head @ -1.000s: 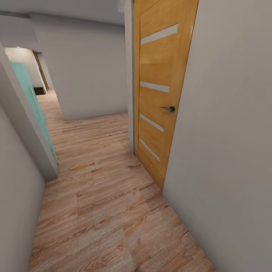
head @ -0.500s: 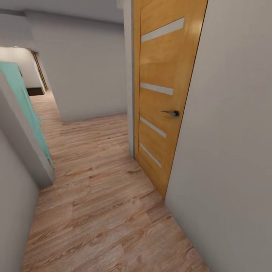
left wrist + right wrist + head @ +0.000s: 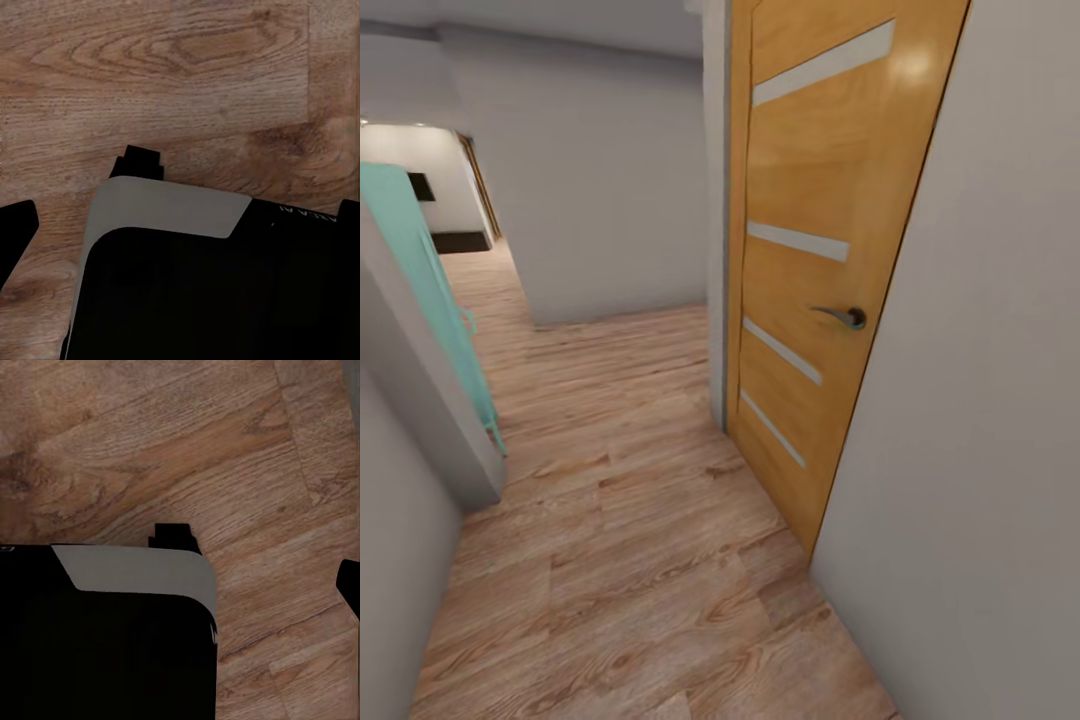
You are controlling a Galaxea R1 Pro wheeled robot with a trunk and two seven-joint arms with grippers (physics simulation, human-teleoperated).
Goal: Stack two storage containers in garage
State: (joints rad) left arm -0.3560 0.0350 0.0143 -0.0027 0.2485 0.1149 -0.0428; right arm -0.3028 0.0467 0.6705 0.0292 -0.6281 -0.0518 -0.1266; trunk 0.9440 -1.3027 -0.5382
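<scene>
While the robot stands in a corridor on wood-plank floor (image 3: 630, 560), an orange door (image 3: 810, 300) right and a teal door (image 3: 430, 290) left, no container is in sight. Jaws' state: cannot tell. Judged step: transit; next calls for steering ahead.

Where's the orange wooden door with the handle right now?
In the head view the orange door stands on the right side of the hallway, set between a grey wall corner and the near grey wall, over the wood-plank floor.
</scene>
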